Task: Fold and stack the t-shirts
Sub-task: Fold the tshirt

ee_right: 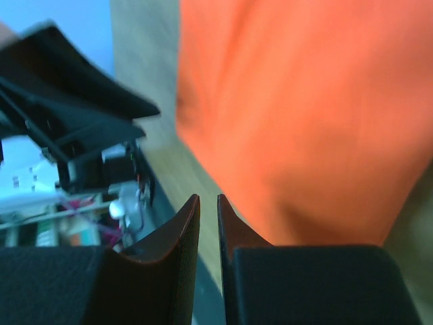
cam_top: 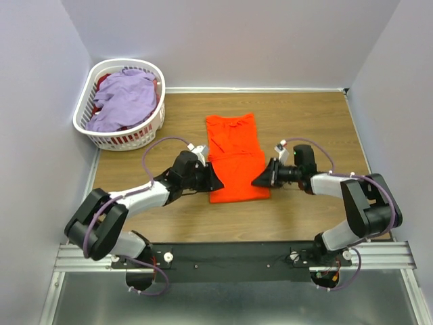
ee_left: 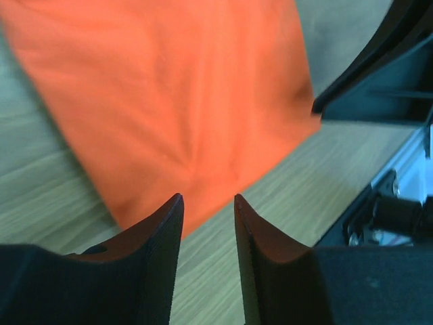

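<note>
An orange t-shirt point(cam_top: 235, 157) lies flat on the wooden table, folded into a long strip, neck end far from the arms. My left gripper point(cam_top: 218, 181) sits low at its near-left corner; in the left wrist view the gripper point(ee_left: 208, 196) is open, nothing between the fingers, the orange t-shirt point(ee_left: 176, 101) just beyond the tips. My right gripper point(cam_top: 256, 181) sits at the near-right corner; in the right wrist view this gripper point(ee_right: 208, 196) has a narrow empty gap beside the orange cloth point(ee_right: 304, 115). A lavender t-shirt point(cam_top: 125, 98) lies heaped in the basket.
The white slotted laundry basket point(cam_top: 84, 125) stands at the table's far-left corner, with some red cloth under the lavender one. Walls close in the table on the left, back and right. The arms' black mounting rail point(cam_top: 230, 254) runs along the near edge.
</note>
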{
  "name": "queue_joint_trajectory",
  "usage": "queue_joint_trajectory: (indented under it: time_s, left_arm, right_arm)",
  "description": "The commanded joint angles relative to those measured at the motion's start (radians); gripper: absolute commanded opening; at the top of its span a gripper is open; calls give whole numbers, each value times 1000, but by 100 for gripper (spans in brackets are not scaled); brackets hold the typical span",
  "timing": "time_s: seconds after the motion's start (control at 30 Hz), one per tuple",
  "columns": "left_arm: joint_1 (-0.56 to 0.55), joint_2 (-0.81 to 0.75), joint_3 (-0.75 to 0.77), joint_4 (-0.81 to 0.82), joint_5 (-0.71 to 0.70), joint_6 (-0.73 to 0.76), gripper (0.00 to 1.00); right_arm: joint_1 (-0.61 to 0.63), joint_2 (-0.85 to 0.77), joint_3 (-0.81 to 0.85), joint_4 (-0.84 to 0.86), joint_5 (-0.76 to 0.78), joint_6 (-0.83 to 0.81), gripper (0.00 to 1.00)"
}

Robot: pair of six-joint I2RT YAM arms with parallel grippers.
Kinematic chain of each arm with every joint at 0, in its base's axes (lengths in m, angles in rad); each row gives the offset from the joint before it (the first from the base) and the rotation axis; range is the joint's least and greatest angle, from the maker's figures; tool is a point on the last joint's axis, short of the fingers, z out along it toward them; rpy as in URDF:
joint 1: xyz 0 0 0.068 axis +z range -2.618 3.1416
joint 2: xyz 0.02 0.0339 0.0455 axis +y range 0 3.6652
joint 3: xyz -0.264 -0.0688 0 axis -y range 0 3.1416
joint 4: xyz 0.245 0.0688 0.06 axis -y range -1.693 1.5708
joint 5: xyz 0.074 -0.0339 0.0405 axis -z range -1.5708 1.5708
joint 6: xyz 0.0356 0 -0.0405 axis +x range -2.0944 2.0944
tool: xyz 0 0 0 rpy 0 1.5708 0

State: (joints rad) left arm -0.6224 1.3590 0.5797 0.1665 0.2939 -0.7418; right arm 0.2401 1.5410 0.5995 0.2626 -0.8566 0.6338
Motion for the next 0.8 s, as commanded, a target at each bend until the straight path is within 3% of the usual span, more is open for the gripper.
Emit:
queue_joint_trajectory:
  time_s: [0.0,0.3,0.47,0.53,0.57,0.6,0.67,0.77]
  left_arm:
    - [-7,66,-47,76,131,-11,41]
    - [27,149,-135,130,113,-38,39]
    - [29,89,-116,50,77,-11,39]
    - [27,4,-101,-26,44,-8,40]
    - [26,-30,-95,-57,0,-1,41]
    - [26,-66,-89,-118,-24,-1,44]
    - [26,-168,-69,-165,-93,5,51]
    - [27,-262,-28,-318,-200,36,67]
  right_arm:
    - [-7,-6,-184,256,-116,139,23]
    - [-180,192,-320,357,-74,147,17]
    - [-180,61,-316,333,-88,207,21]
    - [-177,-97,-267,208,-58,173,27]
    - [-176,-154,-236,-21,38,77,29]
    - [-168,-274,-196,-134,103,29,32]
    - [-157,-372,-110,-378,215,-31,41]
    - [-147,-473,-19,-579,437,-81,53]
